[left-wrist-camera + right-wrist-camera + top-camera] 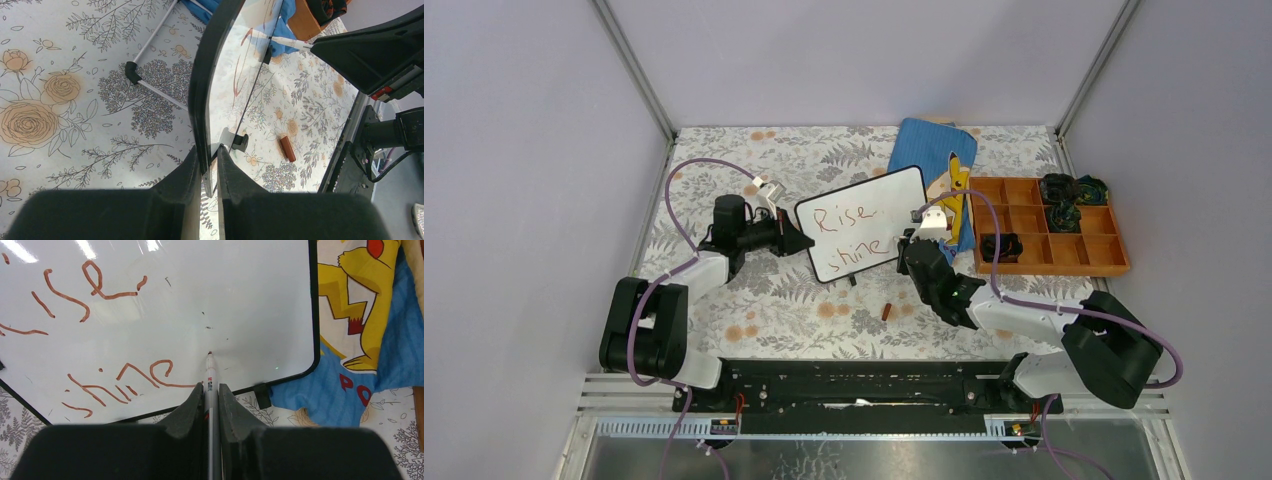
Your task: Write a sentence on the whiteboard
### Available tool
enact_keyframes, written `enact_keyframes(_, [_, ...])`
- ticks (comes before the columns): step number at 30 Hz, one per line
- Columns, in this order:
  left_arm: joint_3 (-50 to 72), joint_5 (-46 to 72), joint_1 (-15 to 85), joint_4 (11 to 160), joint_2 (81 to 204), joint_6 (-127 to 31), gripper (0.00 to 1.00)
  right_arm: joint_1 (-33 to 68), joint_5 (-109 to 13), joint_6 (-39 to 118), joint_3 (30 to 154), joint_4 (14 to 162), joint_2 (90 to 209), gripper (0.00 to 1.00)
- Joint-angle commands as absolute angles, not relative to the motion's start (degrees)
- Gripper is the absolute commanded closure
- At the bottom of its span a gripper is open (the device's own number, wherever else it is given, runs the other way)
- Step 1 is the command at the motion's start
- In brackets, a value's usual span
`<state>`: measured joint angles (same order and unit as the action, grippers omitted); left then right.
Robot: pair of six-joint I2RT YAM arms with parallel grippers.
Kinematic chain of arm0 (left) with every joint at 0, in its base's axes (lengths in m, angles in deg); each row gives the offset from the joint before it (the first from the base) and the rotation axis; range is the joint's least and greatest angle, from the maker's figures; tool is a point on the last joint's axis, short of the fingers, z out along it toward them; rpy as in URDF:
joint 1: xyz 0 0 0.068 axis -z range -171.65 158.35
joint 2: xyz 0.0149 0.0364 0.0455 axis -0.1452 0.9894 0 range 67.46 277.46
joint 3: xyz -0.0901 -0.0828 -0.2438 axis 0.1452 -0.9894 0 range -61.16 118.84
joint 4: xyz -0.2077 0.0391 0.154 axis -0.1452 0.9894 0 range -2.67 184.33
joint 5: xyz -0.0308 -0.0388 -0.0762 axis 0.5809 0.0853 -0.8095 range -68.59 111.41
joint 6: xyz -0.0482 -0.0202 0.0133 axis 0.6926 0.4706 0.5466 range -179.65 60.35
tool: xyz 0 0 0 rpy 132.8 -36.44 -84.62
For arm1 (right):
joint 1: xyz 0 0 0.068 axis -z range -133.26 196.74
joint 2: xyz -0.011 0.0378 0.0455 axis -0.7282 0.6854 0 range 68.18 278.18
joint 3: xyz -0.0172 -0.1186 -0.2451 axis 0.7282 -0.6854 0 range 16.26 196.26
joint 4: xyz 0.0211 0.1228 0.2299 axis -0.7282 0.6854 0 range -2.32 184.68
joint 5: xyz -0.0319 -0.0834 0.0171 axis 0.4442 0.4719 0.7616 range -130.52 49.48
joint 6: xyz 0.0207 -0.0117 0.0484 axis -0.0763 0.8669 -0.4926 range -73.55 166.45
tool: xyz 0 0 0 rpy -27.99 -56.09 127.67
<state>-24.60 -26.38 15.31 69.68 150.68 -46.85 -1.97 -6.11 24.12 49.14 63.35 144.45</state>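
The whiteboard (861, 222) stands tilted at mid-table, black-framed, with "Rise" and "shine" written on it in red-brown. My left gripper (802, 238) is shut on its left edge; in the left wrist view the fingers (208, 150) pinch the black frame (200, 100). My right gripper (914, 245) is at the board's lower right corner. It is shut on a white marker (210, 375), whose tip rests at the board (200, 300) just right of "shine". I cannot tell whether the tip touches.
A red-brown marker cap (886, 311) lies on the floral cloth in front of the board. A blue Pikachu pouch (934, 150) lies behind the board's right side. An orange compartment tray (1064, 255) with dark items sits at the right.
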Motion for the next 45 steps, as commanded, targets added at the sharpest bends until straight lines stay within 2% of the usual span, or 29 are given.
enact_keyframes(1, [-25.9,-19.8,14.8,75.7,151.8,-50.9,1.00,-1.5,-7.6,23.7,50.5,62.0,145.1,1.00])
enact_keyframes(23, [-25.7,-19.6,14.9,75.7,151.9,-50.8,1.00,-1.5,-4.5,22.4,48.4,67.5,142.5,1.00])
enact_keyframes(45, [-26.0,-19.6,14.9,75.6,151.5,-50.9,1.00,-0.2,-2.5,24.8,52.8,67.4,143.4,1.00])
